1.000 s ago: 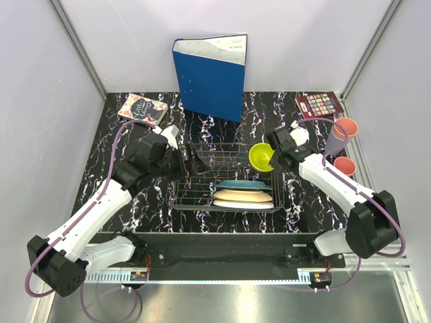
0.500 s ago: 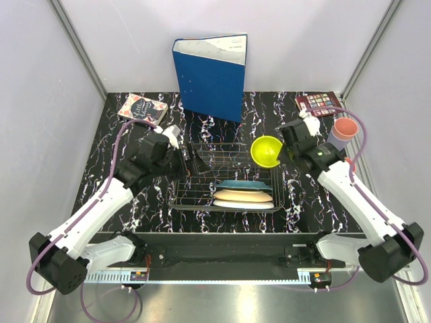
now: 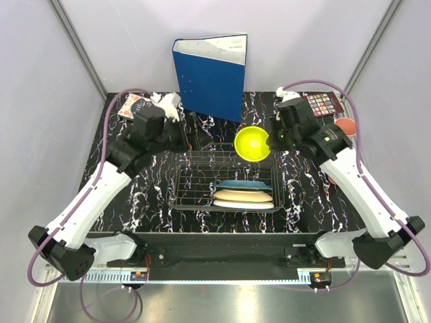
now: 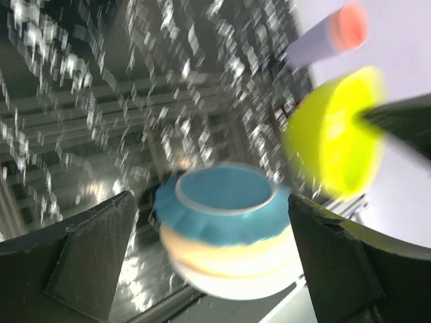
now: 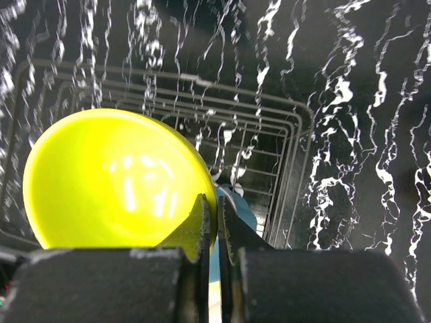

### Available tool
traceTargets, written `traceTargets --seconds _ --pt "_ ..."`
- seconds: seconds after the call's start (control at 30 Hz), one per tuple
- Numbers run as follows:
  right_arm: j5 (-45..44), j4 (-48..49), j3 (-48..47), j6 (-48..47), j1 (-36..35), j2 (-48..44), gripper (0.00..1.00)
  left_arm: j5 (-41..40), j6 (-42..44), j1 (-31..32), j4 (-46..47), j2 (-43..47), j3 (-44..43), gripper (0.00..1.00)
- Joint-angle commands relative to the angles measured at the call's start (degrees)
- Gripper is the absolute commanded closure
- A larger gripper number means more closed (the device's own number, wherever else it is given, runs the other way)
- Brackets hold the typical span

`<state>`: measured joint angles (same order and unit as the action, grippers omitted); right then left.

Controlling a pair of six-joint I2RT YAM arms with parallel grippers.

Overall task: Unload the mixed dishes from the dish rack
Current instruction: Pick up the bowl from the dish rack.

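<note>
The dish rack (image 3: 202, 185) of dark wire stands mid-table and holds a stack of teal plate (image 3: 244, 184), cream plate (image 3: 242, 195) and white plate (image 3: 244, 204). My right gripper (image 3: 271, 142) is shut on the rim of the yellow-green bowl (image 3: 252, 143) and holds it above the rack's far right corner. The right wrist view shows the bowl (image 5: 114, 182) pinched in the gripper (image 5: 217, 219) over the rack (image 5: 269, 134). My left gripper (image 3: 197, 138) is open and empty over the rack's far edge. In the left wrist view it (image 4: 215, 262) frames the teal plate (image 4: 222, 202). A pink-rimmed cup (image 3: 346, 125) shows at far right.
A blue binder (image 3: 212, 74) stands upright at the back behind the rack. Small books lie at the back left (image 3: 135, 104) and back right (image 3: 323, 102). Grey walls close in the table on both sides. In the left wrist view a lavender cup (image 4: 323, 39) stands upright.
My right gripper has lifted the yellow-green bowl up and toward the back, out of the rack. My left arm has risen and drawn back from the rack's left side.
</note>
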<state>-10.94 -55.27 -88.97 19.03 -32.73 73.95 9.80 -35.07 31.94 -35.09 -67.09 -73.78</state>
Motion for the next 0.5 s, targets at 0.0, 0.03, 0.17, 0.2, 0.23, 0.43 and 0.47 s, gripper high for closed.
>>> traceTargets --seconds 0.0,0.03,0.17,0.2,0.23,0.43,0.47 --pt "0.2 -1.2 -3.8 -2.4 -2.5 4.0 1.00 -0.6 1.7 0.9 1.5 -3.6 -8.0 0.01" --pt "0.1 -1.2 -4.8 -2.3 -2.9 4.6 1.00 -0.9 1.6 1.4 1.4 -5.0 -8.9 0.01" --pt "0.6 -0.8 -7.5 -2.1 -4.1 7.5 1.00 -1.8 1.4 3.6 1.2 -8.1 -11.7 0.01" --pt "0.9 -0.6 -8.3 -2.0 -4.3 8.6 1.00 -2.1 1.2 4.5 1.2 -8.6 -11.7 0.01" --pt "0.9 -0.5 -9.5 -2.1 -4.4 9.0 1.00 -2.3 1.1 4.9 1.1 -9.0 -11.7 0.01" --pt "2.1 -0.4 -13.7 -2.6 -5.4 12.0 1.00 -3.0 0.4 6.6 1.2 -12.0 -11.2 0.01" --pt "2.1 -0.2 -14.0 -2.7 -5.6 12.2 1.00 -2.9 0.4 6.6 1.1 -12.2 -11.0 0.01"
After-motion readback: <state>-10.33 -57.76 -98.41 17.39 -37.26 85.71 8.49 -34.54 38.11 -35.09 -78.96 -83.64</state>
